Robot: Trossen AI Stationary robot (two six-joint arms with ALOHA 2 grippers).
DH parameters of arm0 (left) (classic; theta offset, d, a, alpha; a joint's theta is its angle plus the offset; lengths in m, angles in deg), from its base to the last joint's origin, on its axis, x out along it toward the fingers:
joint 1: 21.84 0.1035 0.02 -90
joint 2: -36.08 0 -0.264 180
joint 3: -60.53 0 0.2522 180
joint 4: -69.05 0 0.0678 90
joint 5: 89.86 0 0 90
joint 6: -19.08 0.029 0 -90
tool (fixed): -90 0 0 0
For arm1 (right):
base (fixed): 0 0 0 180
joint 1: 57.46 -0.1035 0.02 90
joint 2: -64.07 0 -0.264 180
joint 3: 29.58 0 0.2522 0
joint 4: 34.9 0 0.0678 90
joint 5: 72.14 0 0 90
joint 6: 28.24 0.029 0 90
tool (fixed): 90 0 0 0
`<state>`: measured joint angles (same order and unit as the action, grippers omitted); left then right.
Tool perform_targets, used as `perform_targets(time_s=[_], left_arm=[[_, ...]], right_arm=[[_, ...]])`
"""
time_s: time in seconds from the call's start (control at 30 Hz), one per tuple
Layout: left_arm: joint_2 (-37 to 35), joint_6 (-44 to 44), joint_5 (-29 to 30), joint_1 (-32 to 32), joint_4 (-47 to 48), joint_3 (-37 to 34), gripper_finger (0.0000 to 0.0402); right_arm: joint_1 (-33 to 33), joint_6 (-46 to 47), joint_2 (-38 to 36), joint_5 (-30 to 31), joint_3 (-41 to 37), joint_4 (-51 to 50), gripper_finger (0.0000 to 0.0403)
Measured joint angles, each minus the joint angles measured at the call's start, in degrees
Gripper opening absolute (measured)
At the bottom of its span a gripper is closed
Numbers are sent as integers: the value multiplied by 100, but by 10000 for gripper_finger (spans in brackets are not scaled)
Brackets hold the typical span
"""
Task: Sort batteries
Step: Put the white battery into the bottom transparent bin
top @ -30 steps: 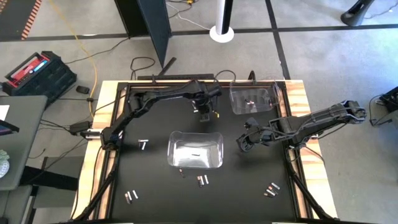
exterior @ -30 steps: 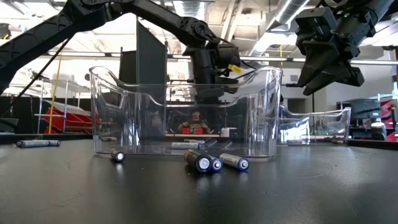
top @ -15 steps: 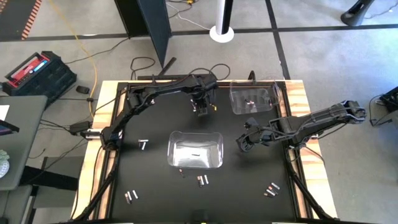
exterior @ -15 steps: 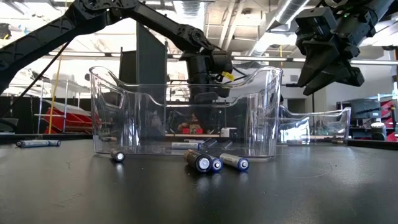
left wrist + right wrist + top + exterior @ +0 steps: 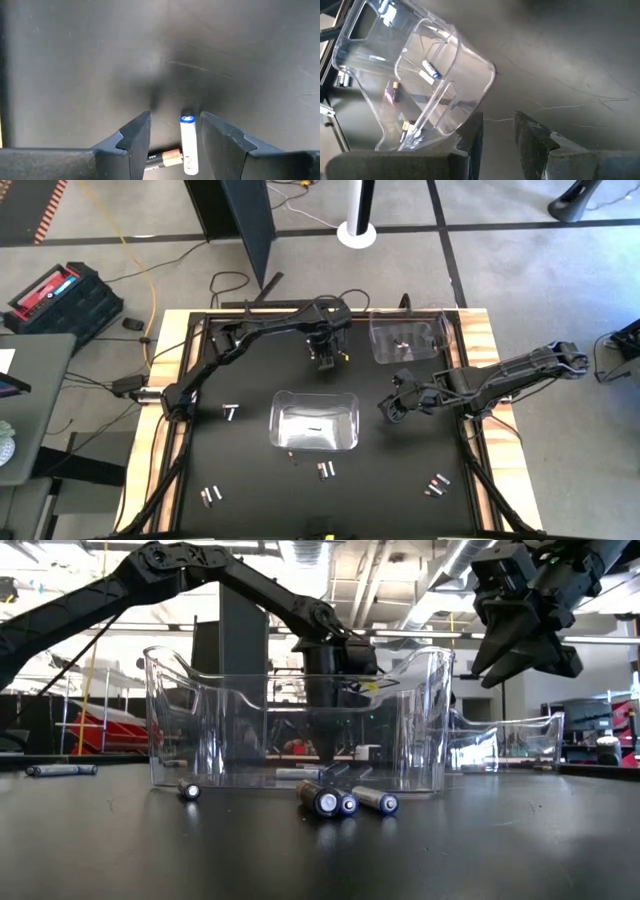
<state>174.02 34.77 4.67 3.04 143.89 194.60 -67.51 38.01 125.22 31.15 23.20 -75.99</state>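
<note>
Two cells under the left gripper (image 5: 175,137): white battery (image 5: 188,145) between the spread fingers (image 5: 135,137), dark battery (image 5: 164,157) touching it crosswise. Nothing gripped yet. Risk: closing now could catch both, or roll the white one off across the worktop (image 5: 250,480). Right gripper (image 5: 497,132) idle near the middle bin (image 5: 314,421), fingers slightly parted, empty. More batteries (image 5: 345,802) loose before that bin; some already inside the far bin (image 5: 405,338).

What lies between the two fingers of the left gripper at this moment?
In the left wrist view, a silvery-white battery lies on the black table between the open fingers of the left gripper. A dark copper-toned battery lies beside it.
</note>
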Motion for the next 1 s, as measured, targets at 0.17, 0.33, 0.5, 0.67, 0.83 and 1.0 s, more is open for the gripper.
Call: perform_targets(time_s=[0.17,0.33,0.5,0.67,0.83,1.0], left_arm=[[11,39,68,0,298,-2,165],[11,64,92,7,428,-4,165],[11,145,90,23,432,-4,162],[8,208,36,65,424,-4,140],[6,238,39,92,385,-4,105],[6,344,41,94,325,-4,69]], right_arm=[[17,24,0,-1,0,17,127],[95,37,0,-1,0,51,127],[165,37,0,-1,0,140,127],[198,34,0,-1,0,255,127],[197,37,0,-1,0,275,127],[197,37,0,-1,0,275,127]])
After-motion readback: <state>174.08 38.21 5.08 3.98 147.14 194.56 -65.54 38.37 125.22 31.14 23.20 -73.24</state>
